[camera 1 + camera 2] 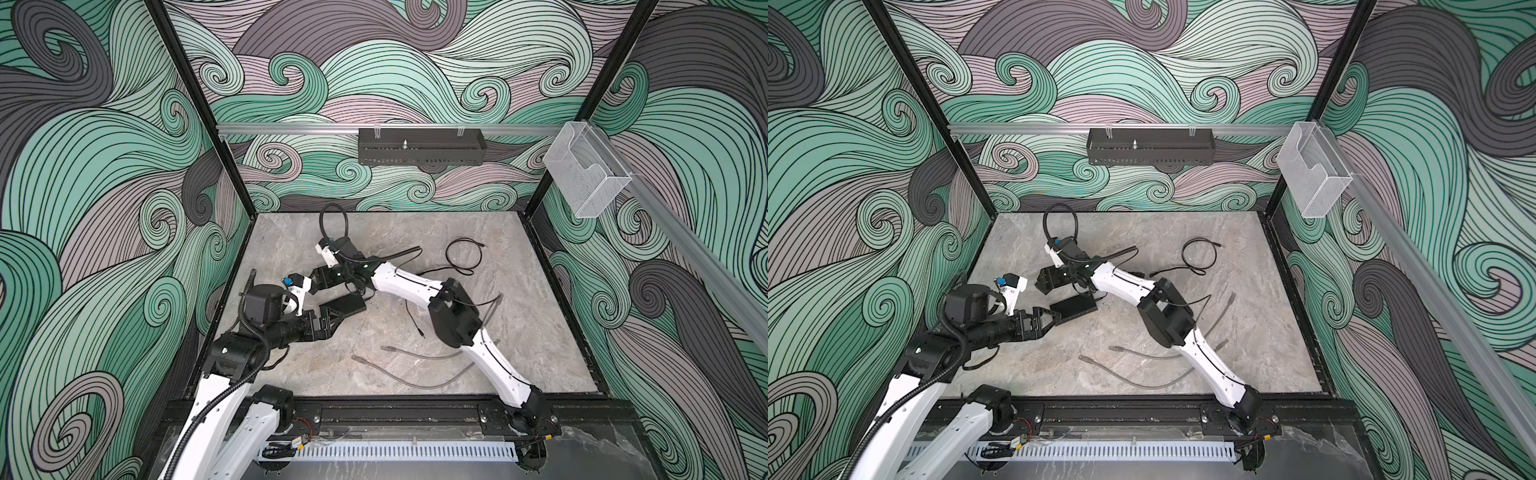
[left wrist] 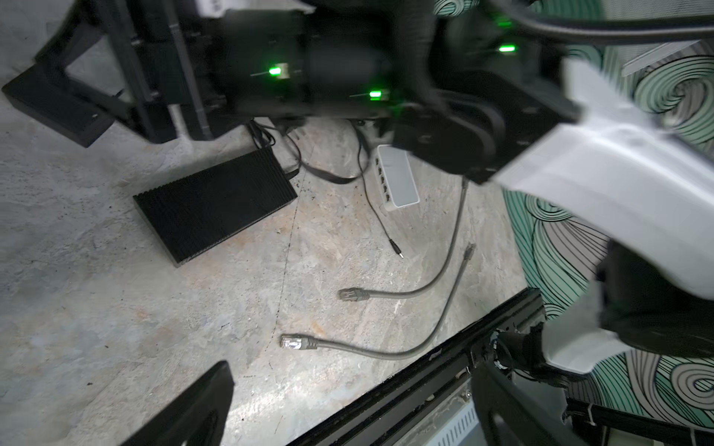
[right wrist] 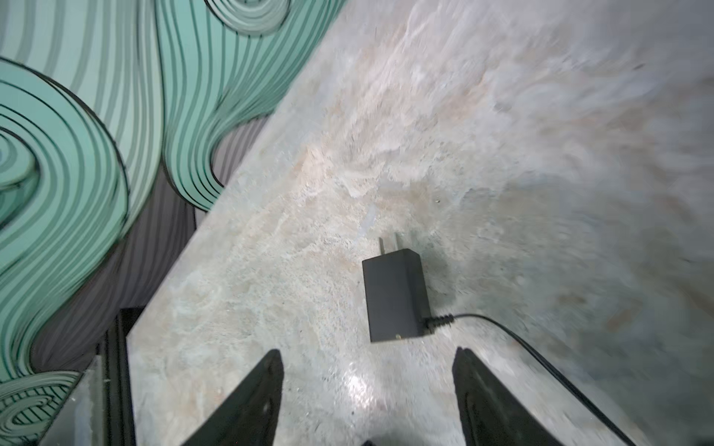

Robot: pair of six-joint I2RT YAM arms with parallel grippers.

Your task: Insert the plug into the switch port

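At the tabletop's (image 1: 540, 311) left, found the left claw (image 1: 337, 318) spread wide by a black box (image 2: 216, 204); saw the right claw (image 3: 367, 351) parted, empty, near the adapter (image 3: 394, 297); rightward, spotted the plug (image 2: 396, 249) lying loose near the white switch (image 2: 398, 177).
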